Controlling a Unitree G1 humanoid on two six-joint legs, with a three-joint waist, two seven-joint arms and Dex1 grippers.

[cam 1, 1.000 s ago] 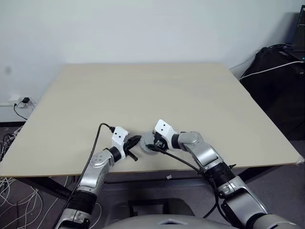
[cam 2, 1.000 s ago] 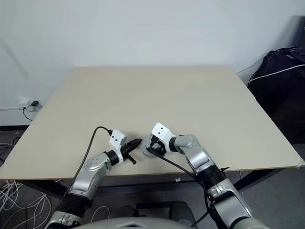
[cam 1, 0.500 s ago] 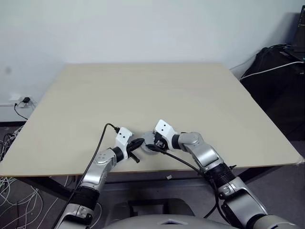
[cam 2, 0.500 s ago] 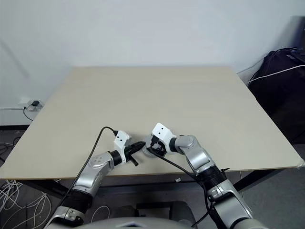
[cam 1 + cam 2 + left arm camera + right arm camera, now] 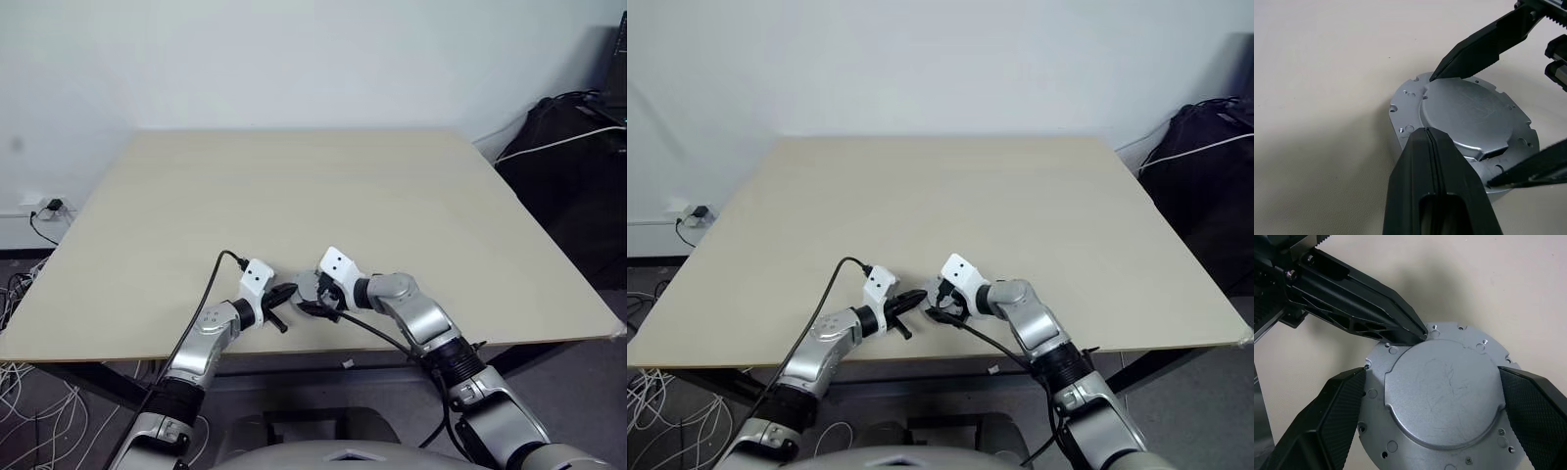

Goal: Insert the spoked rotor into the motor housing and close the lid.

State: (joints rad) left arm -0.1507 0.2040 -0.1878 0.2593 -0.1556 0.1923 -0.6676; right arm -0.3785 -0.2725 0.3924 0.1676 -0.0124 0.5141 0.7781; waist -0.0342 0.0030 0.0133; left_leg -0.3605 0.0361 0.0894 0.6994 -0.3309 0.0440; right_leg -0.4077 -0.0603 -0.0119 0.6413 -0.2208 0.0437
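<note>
A round silver metal part lies flat near the table's front edge. The top of it is the lid (image 5: 1444,401), a smooth raised plate with small holes around its rim. The motor housing's windings and the spoked rotor are hidden. My right gripper (image 5: 1432,371) is open, with one finger on each side of the part close to its rim. My left gripper (image 5: 1427,131) is shut and empty. Its joined tips rest against the lid's (image 5: 1469,115) rim on the side away from the right arm. In the left eye view both grippers meet at the part (image 5: 308,292).
The beige table (image 5: 294,186) stretches bare behind the grippers. Its front edge (image 5: 294,345) runs just on my side of the wrists. A black bag with cables (image 5: 578,147) stands off the table's right side. A wall socket with wires (image 5: 39,210) is low on the left.
My left gripper has edged a little to the right, and its shut tips now meet the silver part. The right arm has stayed where it was.
</note>
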